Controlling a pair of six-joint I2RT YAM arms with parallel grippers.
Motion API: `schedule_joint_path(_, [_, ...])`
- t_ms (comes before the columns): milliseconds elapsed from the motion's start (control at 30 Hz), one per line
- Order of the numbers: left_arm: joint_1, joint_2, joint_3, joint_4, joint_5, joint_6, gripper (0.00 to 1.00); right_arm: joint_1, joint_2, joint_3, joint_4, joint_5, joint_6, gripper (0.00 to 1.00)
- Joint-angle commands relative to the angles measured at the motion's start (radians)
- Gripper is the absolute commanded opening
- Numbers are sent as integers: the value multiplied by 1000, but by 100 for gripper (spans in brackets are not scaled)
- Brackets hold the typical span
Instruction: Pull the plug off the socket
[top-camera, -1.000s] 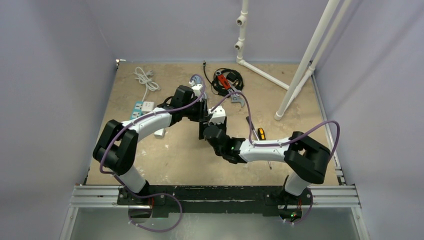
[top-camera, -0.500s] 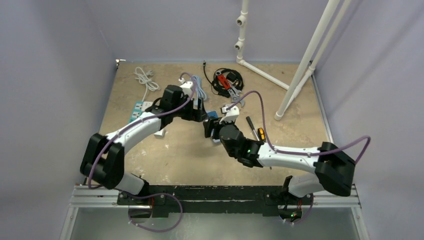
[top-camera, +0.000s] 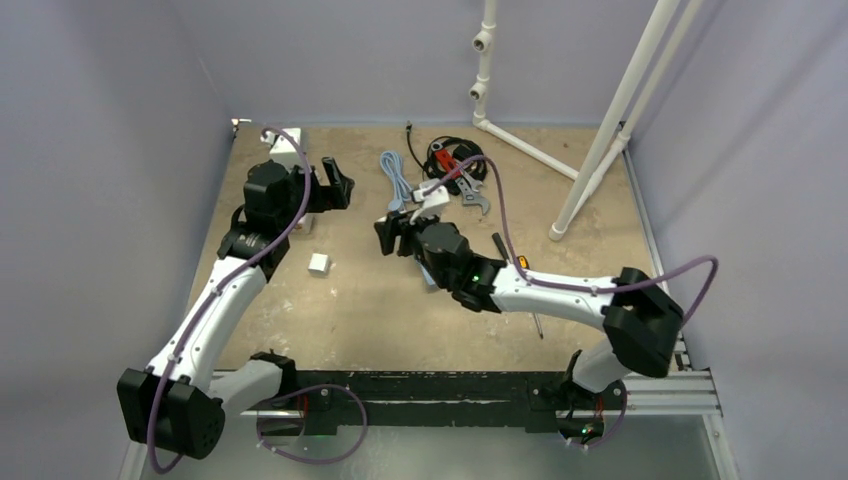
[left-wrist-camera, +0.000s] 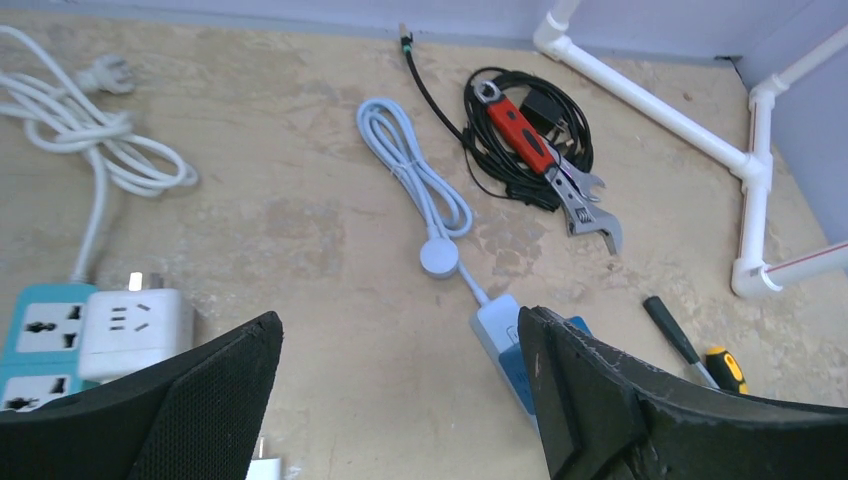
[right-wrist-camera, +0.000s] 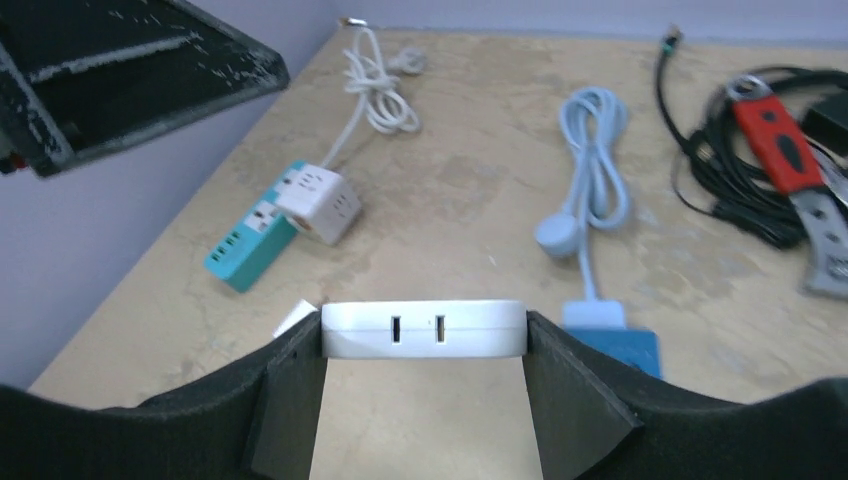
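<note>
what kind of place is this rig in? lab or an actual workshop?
Most likely a lab test cell, not a working shop: plain lilac walls box in a worn tabletop, an aluminium rail runs along the near edge, and the spanner and power strip look like laid-out props.

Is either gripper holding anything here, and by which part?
The right gripper clamps a white adapter block by its two short ends, its two-slot face toward the wrist camera. The left gripper is open and holds nothing.
</note>
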Motion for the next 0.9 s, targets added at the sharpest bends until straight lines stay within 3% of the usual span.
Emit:
schedule_joint_path(0, [1,-54,-14,-14,-96,42,88,-1,164,181,33,-132,-56,5])
schedule_joint_path(200, [3,-48,-10,-20,-106,46,88,-1,406,384,-37,-183,-73,5])
schedule_joint_path(500, [16,-62,-10,-20,-127,48,88,-1,595,551,-76,-260,-73,11])
schedule_joint_path(567, [19,-59,-9,-21,-123,45,88,-1,624,575,-90,-245,-69,17])
schedule_joint_path(700, [21,-61,-9,-21,-118,43,88,-7,650,592,-86,-230,-61,44])
schedule_joint_path(867, [27,-68,-3,-41,-170,36,89,-16,655,596,-75,-238,-58,63])
